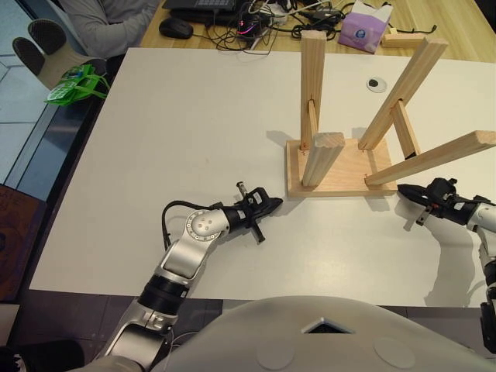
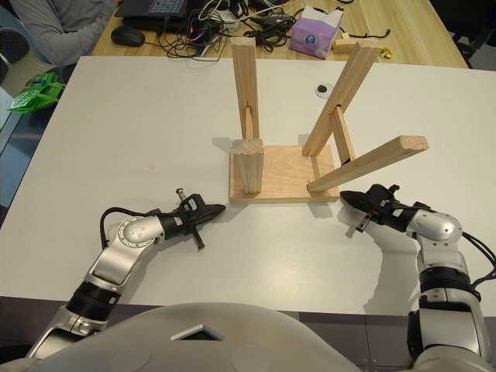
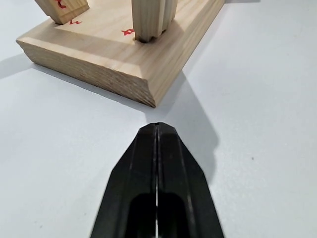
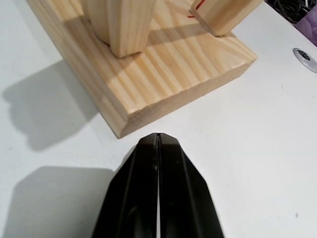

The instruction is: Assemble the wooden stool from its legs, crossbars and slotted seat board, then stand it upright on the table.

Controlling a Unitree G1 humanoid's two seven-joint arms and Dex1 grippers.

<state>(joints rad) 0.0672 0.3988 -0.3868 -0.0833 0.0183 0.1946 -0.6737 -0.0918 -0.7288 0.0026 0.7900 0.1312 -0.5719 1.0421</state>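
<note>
Closest to the head camera, the left gripper point(image 1: 271, 205) lies low over the white table point(image 1: 178, 116). Its jaws are pressed together and its tip points at the near left corner of the seat board point(image 1: 353, 167). On the other side the right gripper point(image 1: 404, 191) is also low, jaws together, with its tip just beside the near right corner of the same board. Between them the stool point(image 1: 322, 155) is upside down. The board lies flat on the right half of the table and four legs point(image 1: 313, 74) stick up from it, two nearly upright and two leaning to the right. Thin crossbars point(image 1: 405, 128) join the legs in pairs. Beyond the far edge of the table are a mouse point(image 1: 176, 28), cables point(image 1: 263, 19) and a purple tissue box point(image 1: 364, 29).

From the left wrist, the two black fingers point(image 3: 133, 188) are shut with only a thin line between them. The board corner is just ahead of the tip, with a narrow strip of table between. Two legs sit in the board, with red marks near them.

From the right wrist, the jaws are likewise closed on nothing. The board corner is very near the tip, and I cannot tell if they touch. A round cap point(image 4: 304, 53) sits in the table farther off.
</note>
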